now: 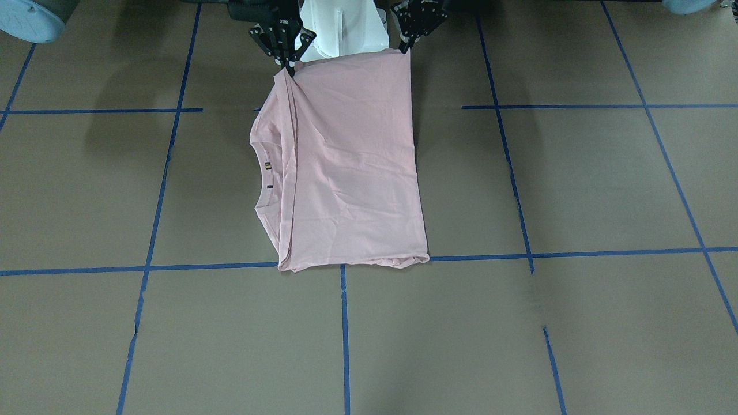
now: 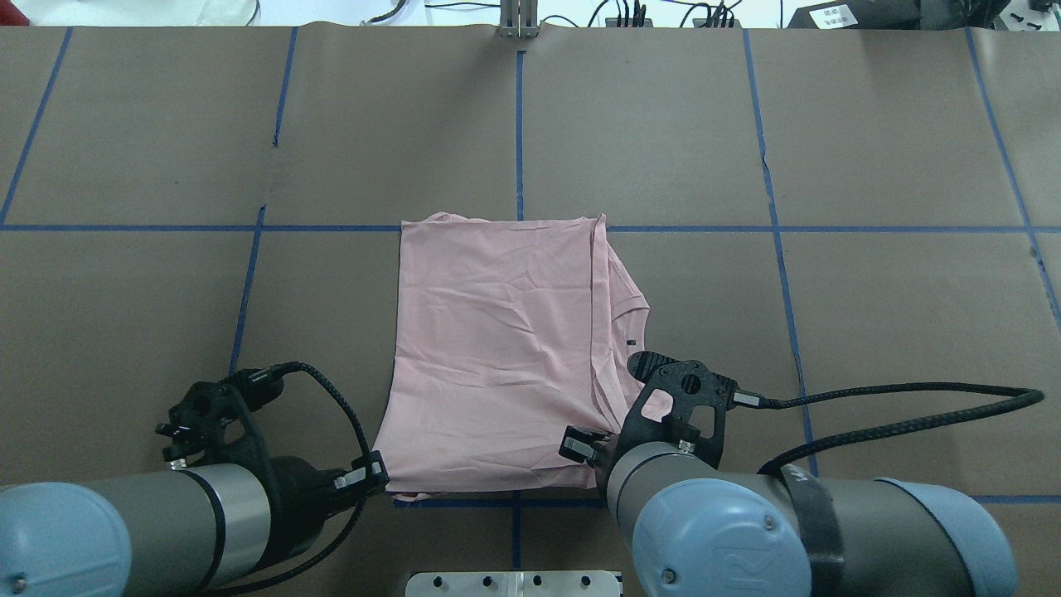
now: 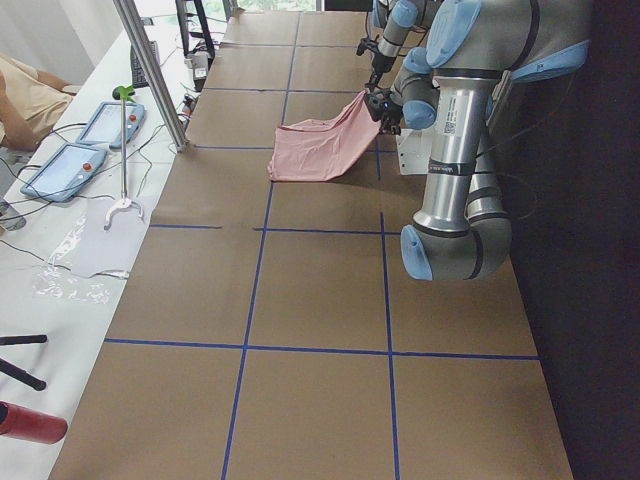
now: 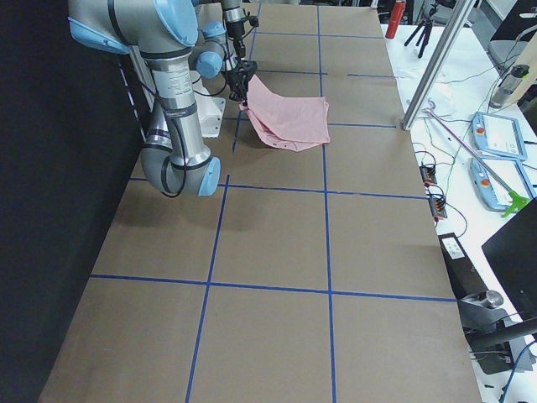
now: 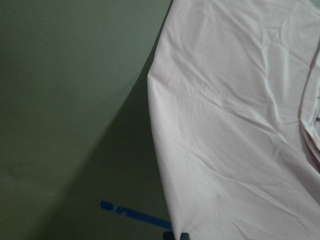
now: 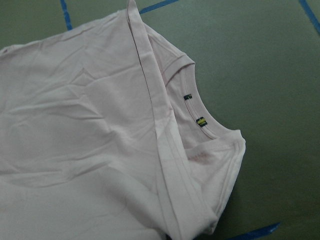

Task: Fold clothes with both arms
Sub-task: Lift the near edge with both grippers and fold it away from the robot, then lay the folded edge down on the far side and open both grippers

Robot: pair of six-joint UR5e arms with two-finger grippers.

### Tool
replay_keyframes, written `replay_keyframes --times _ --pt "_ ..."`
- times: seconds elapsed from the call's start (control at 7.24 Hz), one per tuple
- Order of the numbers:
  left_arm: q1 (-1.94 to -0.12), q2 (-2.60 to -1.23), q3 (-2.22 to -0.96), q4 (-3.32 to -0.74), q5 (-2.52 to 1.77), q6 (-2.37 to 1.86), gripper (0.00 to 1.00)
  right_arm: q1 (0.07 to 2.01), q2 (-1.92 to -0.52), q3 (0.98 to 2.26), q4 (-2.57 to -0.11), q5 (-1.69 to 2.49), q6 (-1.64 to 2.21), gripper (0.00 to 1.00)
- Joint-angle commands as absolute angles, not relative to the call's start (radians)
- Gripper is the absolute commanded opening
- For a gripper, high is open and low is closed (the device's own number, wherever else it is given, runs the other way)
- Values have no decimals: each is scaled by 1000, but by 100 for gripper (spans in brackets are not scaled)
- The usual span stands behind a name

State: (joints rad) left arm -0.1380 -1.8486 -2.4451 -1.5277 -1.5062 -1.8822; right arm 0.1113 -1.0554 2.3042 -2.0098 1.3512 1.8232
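The pale pink T-shirt (image 1: 351,173) lies folded on the brown table, its collar (image 1: 266,173) peeking out on the robot's right side. The edge nearest the robot is raised off the table. My right gripper (image 1: 290,68) is shut on the near corner at the collar side, and my left gripper (image 1: 405,51) is shut on the other near corner. From overhead, the left gripper (image 2: 377,481) and the right gripper (image 2: 584,444) pinch the two ends of the shirt's (image 2: 497,356) near edge. The right wrist view shows the collar (image 6: 200,120) with two small tags. The print is hidden.
Blue tape lines (image 2: 520,124) divide the table into squares. The white pedestal base (image 1: 340,29) stands just behind the shirt's raised edge. In the exterior left view, a metal post (image 3: 150,70) and tablets (image 3: 85,140) stand on the side bench, and a person's arm (image 3: 20,95) shows at the far edge.
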Motion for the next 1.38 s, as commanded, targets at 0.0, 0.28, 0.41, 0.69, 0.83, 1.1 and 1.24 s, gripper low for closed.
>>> replay_keyframes --times 0.0,0.28,0.41,0.69,0.83,1.1,1.24 --pt "-138 -1899 -2462 -1448 -1531 -1881 0 104 -1052 2320 -2049 1356 1819 0" --pt "-243 -1959 -2384 -1448 -1538 -1724 0 161 -1045 2275 -2042 1358 1768 0" --pt "-318 -1989 -2326 -1454 -1545 -1651 0 216 -1042 2264 -2040 1359 1723 0" --pt "-424 -2044 -2188 -1486 -1609 -1559 0 334 -991 2052 -1856 1435 1674 0" --pt "-454 -2057 -2104 -1556 -1609 -1542 0 375 -973 1937 -1751 1437 1655 0" --pt "-515 -2065 -1941 -1687 -1609 -1487 0 431 -962 1808 -1643 1437 1583 0" --pt "-537 -2071 -1871 -1737 -1609 -1468 0 446 -918 1717 -1603 1437 1569 0"
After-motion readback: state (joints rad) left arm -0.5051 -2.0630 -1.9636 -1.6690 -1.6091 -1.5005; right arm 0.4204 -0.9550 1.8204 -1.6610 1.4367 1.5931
